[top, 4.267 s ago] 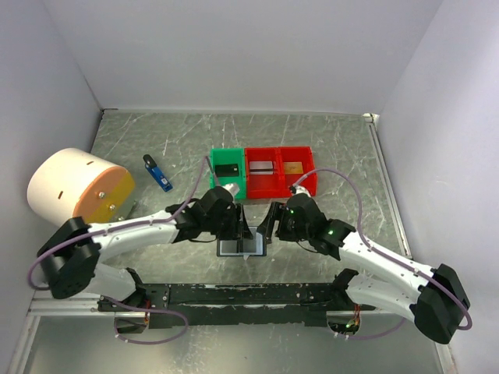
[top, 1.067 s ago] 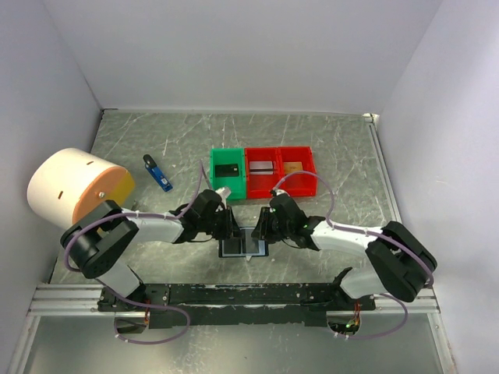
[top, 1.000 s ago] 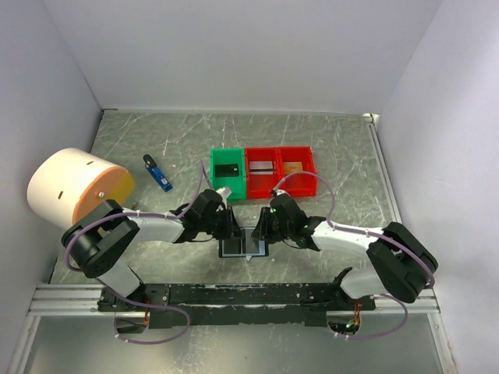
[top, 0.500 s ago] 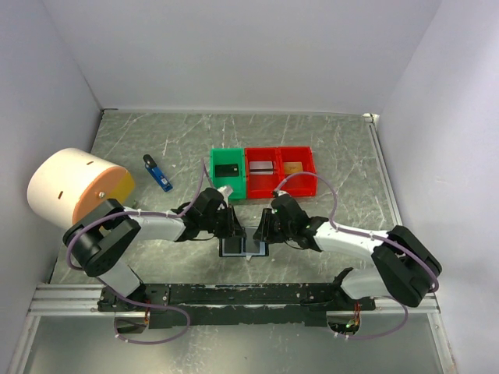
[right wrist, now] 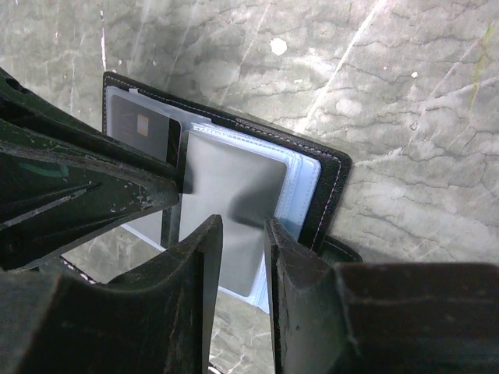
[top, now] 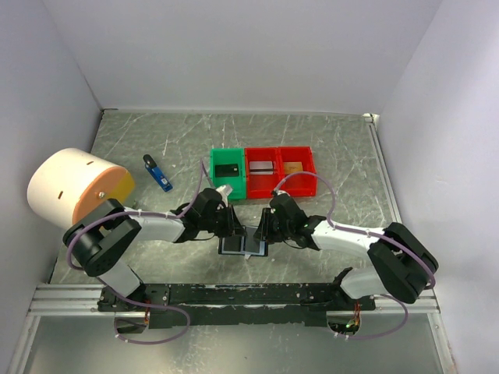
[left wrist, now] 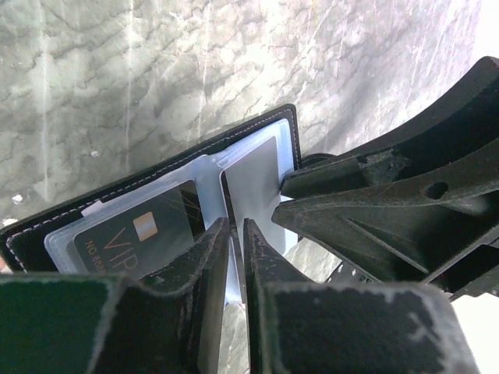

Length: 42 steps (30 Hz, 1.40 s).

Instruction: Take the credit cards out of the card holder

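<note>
Top view: the black card holder [top: 242,247] lies open between both grippers. The left gripper [left wrist: 234,227] is closing on a clear sleeve [left wrist: 235,273]. I cannot tell if the right gripper [right wrist: 243,226] grips the grey card [right wrist: 230,183]. It is best to hold the sleeve down and slide the card out flat and slow.

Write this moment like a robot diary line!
wallet open | left gripper closing on sleeve | right gripper open over grey card | black card inside
</note>
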### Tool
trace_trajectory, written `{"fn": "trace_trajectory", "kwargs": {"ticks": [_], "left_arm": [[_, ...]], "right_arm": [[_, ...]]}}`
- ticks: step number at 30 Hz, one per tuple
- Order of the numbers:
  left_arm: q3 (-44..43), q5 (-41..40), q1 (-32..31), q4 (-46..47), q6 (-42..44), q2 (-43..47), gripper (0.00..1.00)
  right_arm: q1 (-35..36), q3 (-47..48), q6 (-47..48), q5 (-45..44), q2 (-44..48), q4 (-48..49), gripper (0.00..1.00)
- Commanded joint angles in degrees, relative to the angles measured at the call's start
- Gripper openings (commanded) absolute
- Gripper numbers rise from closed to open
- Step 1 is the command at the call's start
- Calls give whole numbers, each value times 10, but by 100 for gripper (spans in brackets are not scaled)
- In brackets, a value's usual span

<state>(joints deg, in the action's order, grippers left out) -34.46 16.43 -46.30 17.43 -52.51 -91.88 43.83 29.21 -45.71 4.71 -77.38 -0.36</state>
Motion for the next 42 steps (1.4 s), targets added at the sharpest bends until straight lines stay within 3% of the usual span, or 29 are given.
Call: {"fn": "trace_trajectory", "kwargs": {"ticks": [1,7,17,26,35,39,42], "left_arm": [[23,56,-3,120,-39,-16,20],[20,56,-2,128,-44,-22,7],[1,-4,-2,1,2,24,7],[5,-19,-3,-12,1,25,7],[24,-1,-2,47,-27,0,30],[39,16,-2,96,-47,-24,31],[37,17,-3,101,-49,-34,26]], "right_arm": [[-2,-1,10,-27,-19,-21,29],[-2,-4,10,-29,-21,-20,29],[-3,-6,9,-32,-24,-19,29],[-3,-14,5,-25,-24,-8,29],[-3,-17,4,-25,-31,-4,29],[-3,-17,4,-24,-35,-1,29],[-3,-17,5,-26,-34,-1,29]]}}
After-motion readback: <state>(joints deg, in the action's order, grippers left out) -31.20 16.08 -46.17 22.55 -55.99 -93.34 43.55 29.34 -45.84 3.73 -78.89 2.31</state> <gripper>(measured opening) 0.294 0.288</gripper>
